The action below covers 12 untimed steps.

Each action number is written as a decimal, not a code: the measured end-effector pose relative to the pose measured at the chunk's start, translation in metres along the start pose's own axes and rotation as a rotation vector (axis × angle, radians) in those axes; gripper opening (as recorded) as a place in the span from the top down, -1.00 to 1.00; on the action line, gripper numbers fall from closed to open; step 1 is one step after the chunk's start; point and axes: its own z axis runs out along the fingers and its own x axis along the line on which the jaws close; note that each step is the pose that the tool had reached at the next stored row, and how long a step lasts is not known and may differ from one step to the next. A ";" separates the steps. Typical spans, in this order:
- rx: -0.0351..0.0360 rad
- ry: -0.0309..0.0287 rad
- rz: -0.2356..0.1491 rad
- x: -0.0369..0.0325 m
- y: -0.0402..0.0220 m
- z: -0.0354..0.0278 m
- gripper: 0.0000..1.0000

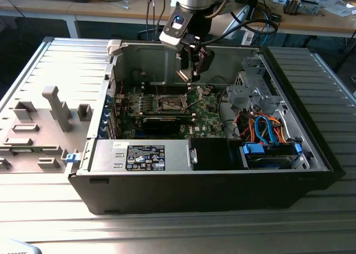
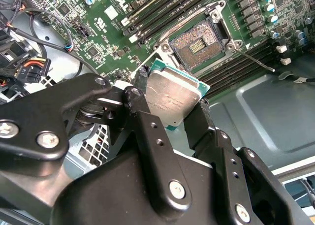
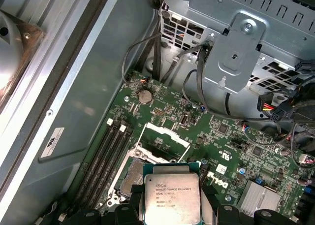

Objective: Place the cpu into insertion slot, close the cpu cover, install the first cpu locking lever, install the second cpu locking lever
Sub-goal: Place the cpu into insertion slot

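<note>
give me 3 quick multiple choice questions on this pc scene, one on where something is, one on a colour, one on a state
1. Where is the small flat square silver-grey cpu?
A. seated in its socket
B. lying flat on the board
C. between the fingers of the black gripper, clear of the board

2. What colour is the circuit board around the dark square silver-rimmed insertion slot?
A. red
B. green
C. white

3. What state is the insertion slot in?
A. open and empty
B. shut under its cover
C. filled with a chip

Answers:
1 C: both wrist views show the fingers clamping the cpu's edges.
2 B: the board is green in both wrist views.
3 A: the second wrist view shows the slot's bare contacts.
</note>
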 end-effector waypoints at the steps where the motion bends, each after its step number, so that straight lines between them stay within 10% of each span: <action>1: 0.0001 -0.0001 0.001 0.0000 0.0000 0.0000 -0.09; 12: 0.0007 -0.0018 0.009 0.0000 0.0000 0.0001 -0.09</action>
